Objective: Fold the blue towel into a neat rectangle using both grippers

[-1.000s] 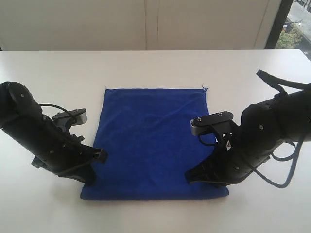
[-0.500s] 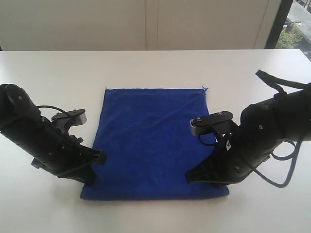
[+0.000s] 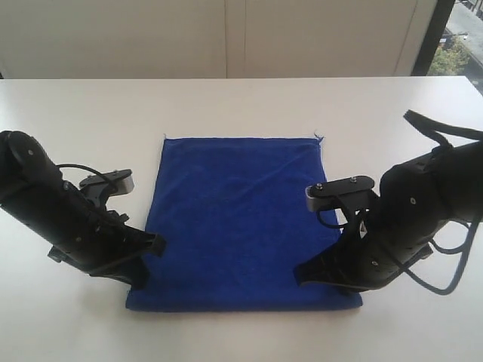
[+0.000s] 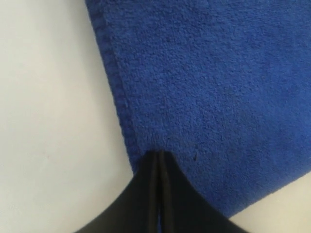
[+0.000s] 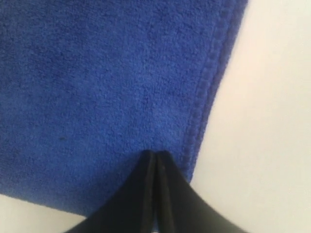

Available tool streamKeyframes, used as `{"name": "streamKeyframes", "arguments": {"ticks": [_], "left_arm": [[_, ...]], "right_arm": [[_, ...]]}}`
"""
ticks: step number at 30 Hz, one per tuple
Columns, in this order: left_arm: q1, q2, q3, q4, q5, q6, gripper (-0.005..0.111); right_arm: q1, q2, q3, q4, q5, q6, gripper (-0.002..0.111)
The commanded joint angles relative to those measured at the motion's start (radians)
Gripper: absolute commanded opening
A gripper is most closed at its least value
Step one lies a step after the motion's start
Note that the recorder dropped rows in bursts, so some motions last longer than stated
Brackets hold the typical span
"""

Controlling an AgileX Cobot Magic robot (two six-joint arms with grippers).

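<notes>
The blue towel (image 3: 234,219) lies flat on the white table (image 3: 241,105) as a near-square shape, with frayed threads at its far right corner. My left gripper (image 3: 142,280) is down on the towel's near left corner. My right gripper (image 3: 302,275) is down on its near right corner. In the left wrist view the left gripper (image 4: 158,154) is closed tight, its tips sunk into the blue towel (image 4: 209,87) just inside the hem. The right gripper (image 5: 154,154) is closed the same way into the blue towel (image 5: 97,82) beside its hem.
Bare white table surrounds the towel on all sides. A pale wall (image 3: 226,38) runs behind the table's far edge, and a window (image 3: 462,38) shows at the far right. A black strap and cables (image 3: 438,136) hang off the right arm.
My right arm has shifted a little to the right and toward the near edge, and the towel's near right corner has moved with it. The left arm stayed still.
</notes>
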Motion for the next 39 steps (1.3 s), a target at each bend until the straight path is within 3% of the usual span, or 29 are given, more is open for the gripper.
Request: {"name": "streamKeyframes", "arguments": {"ticks": [1,13,21,25,28,36,39], "left_arm": [[-0.007,0.020,0.024,0.030,-0.013,0.004,0.000],[-0.007,-0.096,0.022,0.030,-0.013,0.007,0.000],[-0.003,-0.282,0.022,0.074,0.058,0.023,0.000],[-0.003,-0.362,-0.001,0.215,0.262,0.198,0.000],[-0.003,-0.387,-0.014,0.213,0.384,0.443,0.000],[-0.007,-0.360,-0.012,0.134,0.369,0.871,0.000],[-0.007,-0.338,-0.010,0.128,0.349,0.969,0.000]], "right_arm": [[-0.003,-0.011,0.007,-0.014,-0.016,0.008,0.000],[-0.003,-0.036,0.007,-0.011,-0.084,0.036,0.000],[-0.003,-0.238,0.002,-0.028,0.005,0.019,0.000],[-0.003,-0.350,0.002,-0.051,0.180,-0.233,0.000],[-0.003,-0.387,0.006,-0.044,0.251,-0.496,0.000],[-0.003,-0.343,0.006,0.096,0.261,-0.961,0.001],[-0.002,-0.305,0.006,0.169,0.251,-1.114,0.009]]}}
